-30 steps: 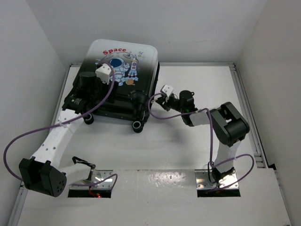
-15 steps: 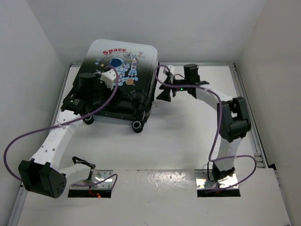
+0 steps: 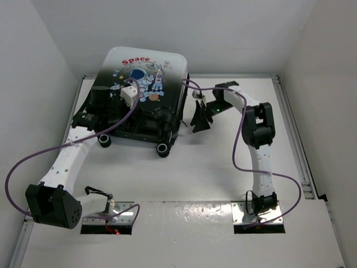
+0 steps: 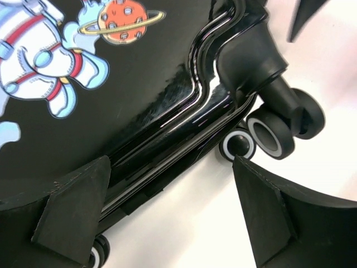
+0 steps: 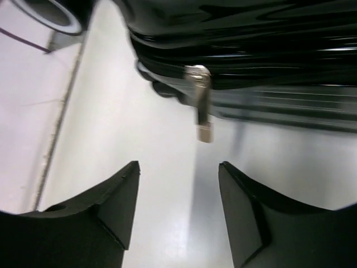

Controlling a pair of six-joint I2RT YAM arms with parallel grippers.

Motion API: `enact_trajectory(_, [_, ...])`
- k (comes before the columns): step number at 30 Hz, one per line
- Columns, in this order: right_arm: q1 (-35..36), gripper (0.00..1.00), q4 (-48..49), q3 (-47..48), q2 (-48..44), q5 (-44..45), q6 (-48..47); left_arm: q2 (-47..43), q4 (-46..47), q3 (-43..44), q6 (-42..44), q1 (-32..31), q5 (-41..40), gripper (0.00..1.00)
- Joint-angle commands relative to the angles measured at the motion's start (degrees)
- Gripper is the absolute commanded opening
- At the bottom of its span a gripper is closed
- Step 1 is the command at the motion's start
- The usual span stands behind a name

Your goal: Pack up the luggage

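The luggage [image 3: 142,72] is a white-to-black suitcase with an astronaut and "Space" print. It lies flat at the back left of the table, lid up, black casters [image 3: 163,148] toward me. My left gripper [image 3: 131,117] hangs open and empty over its near black edge. In the left wrist view [image 4: 171,167] the shell [image 4: 139,84] and casters [image 4: 268,131] lie between and beyond the fingers. My right gripper [image 3: 199,124] is open and empty just right of the suitcase. In the right wrist view [image 5: 178,167] a metal zipper pull [image 5: 202,106] hangs from the shell's seam [image 5: 251,44], just beyond the fingertips.
White walls enclose the table [image 3: 223,162] at the back and both sides. A metal rail [image 3: 293,128] runs along its right edge. Purple cables [image 3: 33,162] loop off both arms. Bare tabletop lies in front of and right of the suitcase.
My right arm has turned beside the suitcase; its gripper now points at the right side by the zipper. My left gripper has shifted slightly over the lid.
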Motion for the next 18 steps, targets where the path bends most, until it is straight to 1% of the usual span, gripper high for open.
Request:
enact_trajectory(1, [0.4,0.62,-11.7,-0.8,-1.8,-7.2,-9.5,1.5,0.5,2.1,-0.1,0.9,2.9,0.96])
enact_trajectory(4, [0.5,0.66,-10.0,-0.3,-0.9,-8.7,-8.6,2.6,0.5,2.1,-0.6,0.9,2.9,0.96])
enact_trajectory(5, [0.5,0.67,-9.2,-0.3,-0.8,-9.1,-6.8,2.6,0.5,2.6,-0.6,0.9,2.9,0.96])
enact_trajectory(6, [1.2,0.67,-4.7,-0.4,-0.7,-9.4,-3.7,2.6,0.5,2.6,-0.6,0.9,2.4,0.96])
enact_trajectory(7, [0.6,0.69,-2.5,-0.5,-0.8,-9.5,1.2,3.2,0.5,2.6,-1.2,0.9,2.4,0.96])
enact_trajectory(8, [0.7,0.69,-0.1,-1.9,-1.2,-9.7,3.6,3.2,0.5,2.6,-1.2,0.9,1.8,0.96])
enact_trajectory(9, [0.7,0.7,7.7,-2.6,-1.3,-9.5,8.2,3.2,0.5,3.2,-1.2,0.9,1.8,0.96])
enact_trajectory(10, [0.7,0.71,10.5,-3.2,-1.8,-9.5,13.1,3.2,1.0,3.3,-1.2,0.9,1.8,0.96])
enact_trajectory(11, [0.6,0.71,13.4,-5.5,-2.0,-9.6,15.7,3.7,1.0,3.3,-1.2,0.9,1.1,0.96])
enact_trajectory(12, [0.9,0.71,22.0,-6.2,-2.6,-8.8,20.5,3.7,1.0,3.3,-1.2,0.9,1.0,0.96])
enact_trajectory(13, [0.9,0.71,24.4,-7.7,-2.9,-8.5,24.0,3.7,1.0,3.3,-1.2,0.9,1.0,0.96])
enact_trajectory(15, [0.9,0.71,33.7,-9.4,-3.7,-7.3,28.7,3.7,1.0,3.3,-1.2,0.9,0.5,0.96])
enact_trajectory(16, [1.2,0.72,35.7,-10.1,-3.7,-7.1,32.1,3.7,1.5,3.3,-1.2,0.9,0.5,0.96])
enact_trajectory(18, [1.1,0.72,39.9,-10.1,-3.4,-7.2,34.1,3.7,1.5,3.3,-1.7,0.4,0.0,0.96])
